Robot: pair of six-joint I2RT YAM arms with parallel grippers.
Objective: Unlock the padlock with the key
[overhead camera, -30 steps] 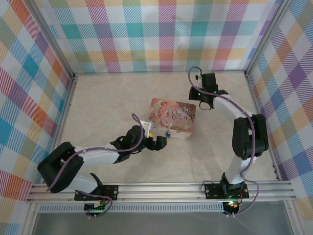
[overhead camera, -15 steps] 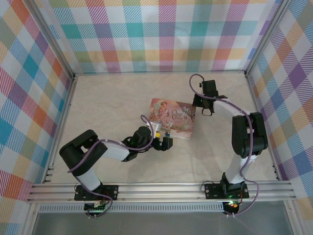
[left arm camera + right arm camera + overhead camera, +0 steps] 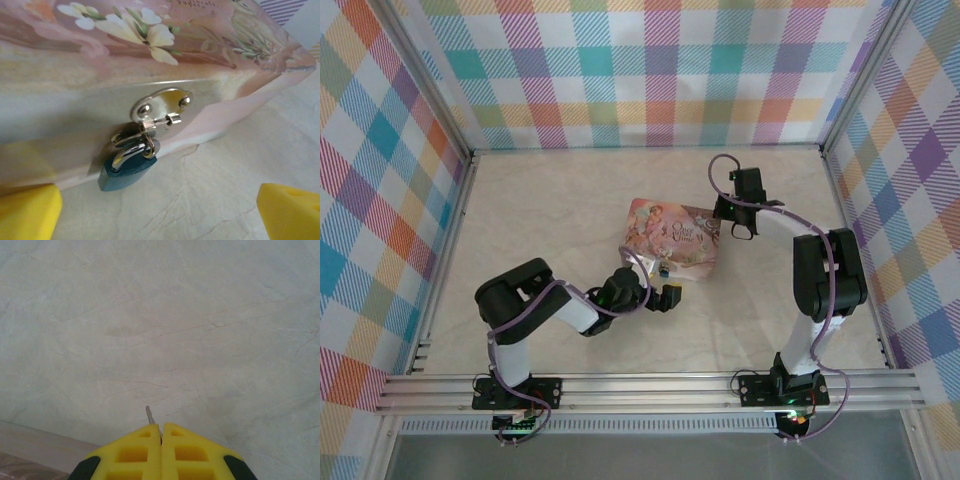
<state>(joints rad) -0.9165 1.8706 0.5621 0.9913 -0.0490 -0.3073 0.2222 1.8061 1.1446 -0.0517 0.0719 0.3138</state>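
While the left gripper [image 3: 160, 220] hovers low over the table [image 3: 235, 185] with its yellow fingertips [image 3: 27, 210] wide apart, the padlock [image 3: 127, 172] hangs right between them. Its shackle [image 3: 131, 152] is through the hasp [image 3: 160, 105] on the near wall of the pink tin [image 3: 150, 30], and its blue body is tipped down onto the table near the middle. Over by the tin's right edge, the right gripper [image 3: 161, 432] has its jaws pressed together on the key [image 3: 149, 414], just a thin sliver of metal poking past the tips. So the job now, I'd say, is pin and feed: left closes on the padlock's flat sides, not the shackle, and tilts the body up toward the near edge. I can't tell which way the keyhole faces, so it wants exposing first. Right then has to swing round the tin's near right corner and come in along the lock's axis. Very little of that key is showing, and any sideways nudge could twist it in the grip. So slow and straight, and mind the tin, which looks light enough to slide if pushed.
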